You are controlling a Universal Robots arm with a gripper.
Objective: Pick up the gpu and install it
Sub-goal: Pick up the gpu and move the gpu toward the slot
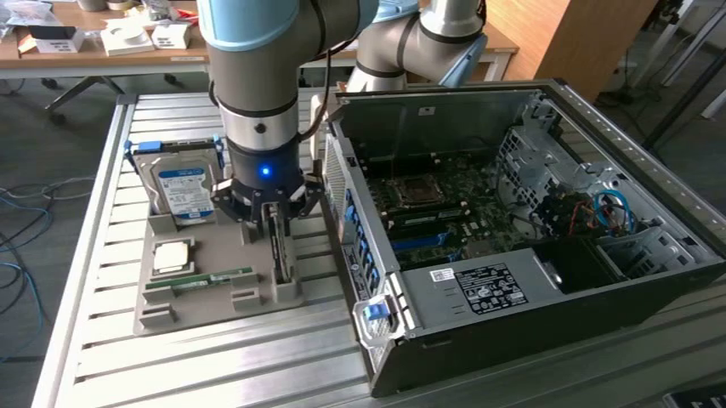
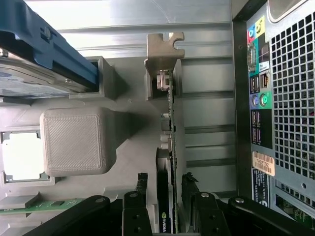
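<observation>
The gripper [image 2: 166, 178] is found nearest the wrist camera. Its two black fingers [image 2: 142, 184] are spread, one on each side of the graphics card [image 2: 170, 132], with a slim gap seen at either face; nothing is pinched. The card stands on its long edge directly beneath the gripper. It is seated in a slot of the grey holder [image 1: 244, 299], with one end against the holder's notched post [image 2: 165, 46].

The pick-up step is judged to be in hand: the grasp has not been made and installation has not begun. A sound grasp is judged to call for fingers centred on the thin card and square to it, so that it is drawn straight out of its slot without twisting.

In the same holder, on the gripper's side away from the computer case [image 1: 488, 280], a hard drive [image 1: 185, 191], a square processor [image 1: 172, 255] and a memory stick [image 1: 216, 279] are noted. On the gripper's other side, just beside it, the case lies open with its motherboard [image 1: 437, 212] exposed. All is borne on a table of metal slats [image 1: 170, 361].

Beyond the arm, desks with boxes [image 1: 114, 38] are seen. Loose cables [image 1: 23, 221] lie on the floor.
</observation>
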